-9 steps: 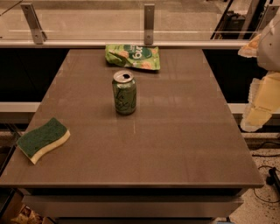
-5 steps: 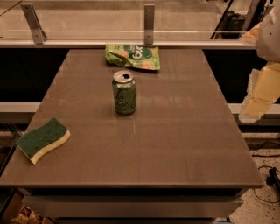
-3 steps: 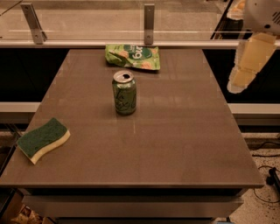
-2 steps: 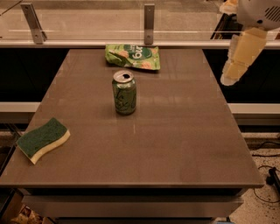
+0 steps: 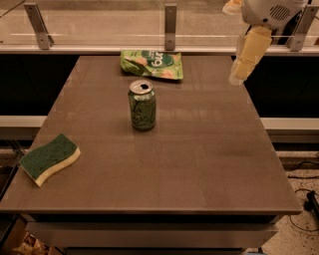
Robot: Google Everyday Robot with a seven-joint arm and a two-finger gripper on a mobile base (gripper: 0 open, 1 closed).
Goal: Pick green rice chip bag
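Green bag flat at the far side, end effector high on the right

Green rice chip bag (image 5: pixel 152 63) lies flat on the brown desk (image 5: pixel 199 164), close to the far edge and a little left of the middle. Its dark-green round logo with white letters faces up, and pale orange chip pictures show on it. Nothing touches the bag.

A green soda can (image 5: pixel 142 105) stands upright nearer than the bag, apart from it, with its opened top visible. At the near left edge lies a sponge (image 5: pixel 49 158), green side up and pale yellow below, well apart from the can.

The end effector (image 5: pixel 239 72) hangs in the air at the far right, over the right edge of the desk, under the white arm (image 5: pixel 269 10). It points down and slightly left. It is to the right of the bag, well apart from it, and holds nothing. It is released.

Behind the desk runs a glass barrier with a metal post (image 5: pixel 170 20).
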